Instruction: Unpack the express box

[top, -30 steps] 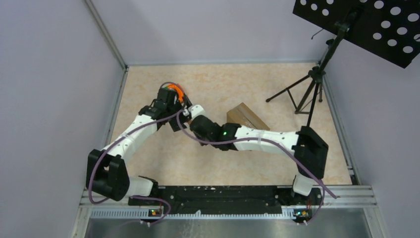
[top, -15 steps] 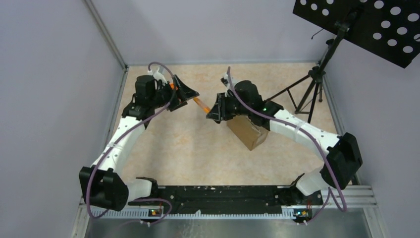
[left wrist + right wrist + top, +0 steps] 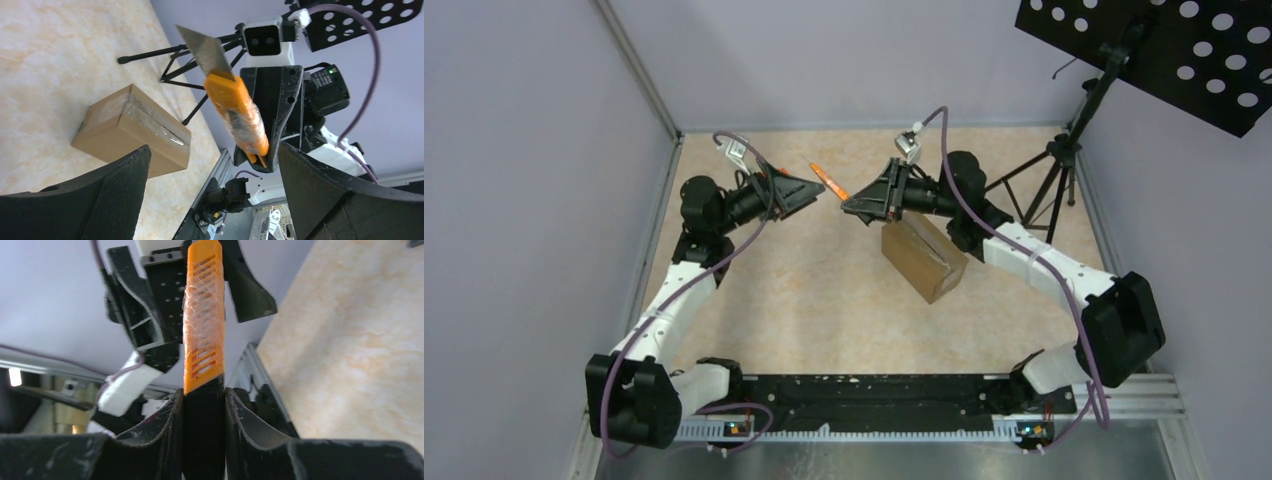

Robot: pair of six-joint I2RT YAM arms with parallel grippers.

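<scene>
Beige tabletop (image 3: pixel 804 300), box (image 3: pixel 924 262) lying under my right arm, partly hidden overhead, right gripper (image 3: pixel 852 205) pinching an orange knife (image 3: pixel 237 115), blade (image 3: pixel 202 47) clear only from my left wrist, left gripper (image 3: pixel 814 190) spread wide.

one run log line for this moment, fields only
right gripper: shut on utility knife, blade out | left gripper: open, empty | express box: on table, taped shut

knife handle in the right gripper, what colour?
Orange, wrapped in clear film, on the knife. The left wrist view shows it best.
</scene>
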